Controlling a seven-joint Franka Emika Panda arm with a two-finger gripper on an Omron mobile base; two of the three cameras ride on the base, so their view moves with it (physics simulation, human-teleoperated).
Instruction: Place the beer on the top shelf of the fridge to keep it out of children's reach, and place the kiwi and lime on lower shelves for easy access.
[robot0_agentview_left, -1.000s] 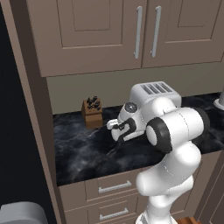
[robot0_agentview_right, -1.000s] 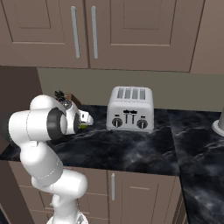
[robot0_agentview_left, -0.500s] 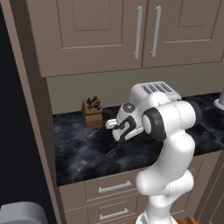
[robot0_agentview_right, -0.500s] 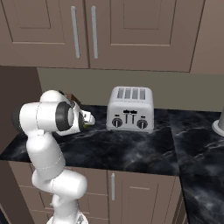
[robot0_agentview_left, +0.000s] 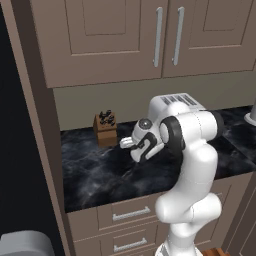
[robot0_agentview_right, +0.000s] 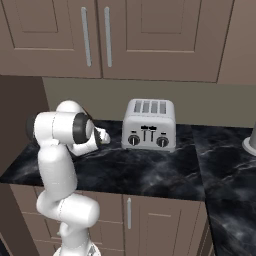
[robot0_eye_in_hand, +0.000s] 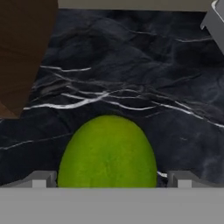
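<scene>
Hand (robot0_eye_in_hand: 107, 181) wide open, lime (robot0_eye_in_hand: 107, 153) between fingertips, unclamped.

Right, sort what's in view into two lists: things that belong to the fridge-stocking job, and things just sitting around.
Belongs to the job:
- lime, on the dark counter between the open gripper's fingertips
- gripper itself, jaws wide apart, not yet closed on the fruit

Just lying about:
- toaster
- knife block
- marble counter
- upper cupboards
</scene>
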